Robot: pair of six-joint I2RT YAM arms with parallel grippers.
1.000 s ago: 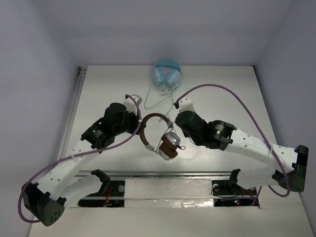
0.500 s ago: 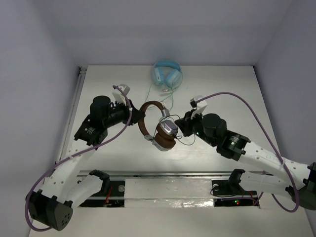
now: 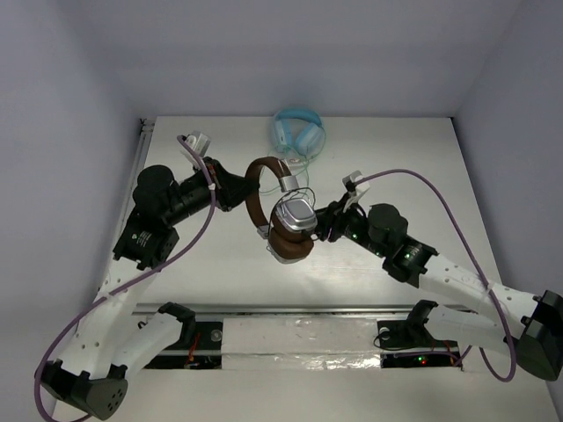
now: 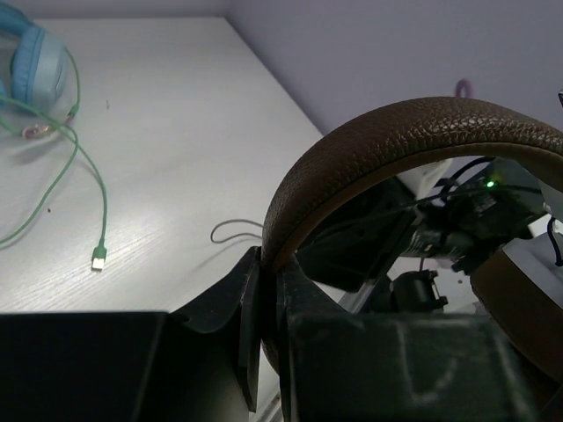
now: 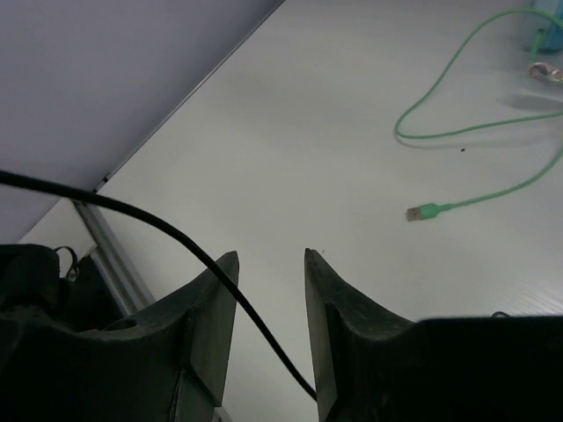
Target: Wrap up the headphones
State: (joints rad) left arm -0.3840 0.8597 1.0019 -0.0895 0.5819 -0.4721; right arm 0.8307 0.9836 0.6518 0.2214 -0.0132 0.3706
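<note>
The brown headphones [image 3: 283,220] hang above the table in the middle, silver earcup [image 3: 296,214] facing up. My left gripper [image 3: 237,190] is shut on their brown headband [image 4: 396,132], which arches up from the jaws [image 4: 271,261] in the left wrist view. My right gripper [image 3: 328,221] sits just right of the earcups, open. The thin dark cable [image 5: 176,230] runs loosely across its left finger and down through the gap [image 5: 271,259], not clamped.
Light blue headphones [image 3: 297,130] lie at the back of the table, their pale green cable [image 5: 466,123] trailing forward to a green plug [image 5: 423,212]. A metal rail [image 3: 281,309] runs along the near edge. A table side edge [image 5: 114,255] lies to my right gripper's left.
My left arm has lifted the headphones up, turning them. My right gripper has opened, let go of the cable and turned.
</note>
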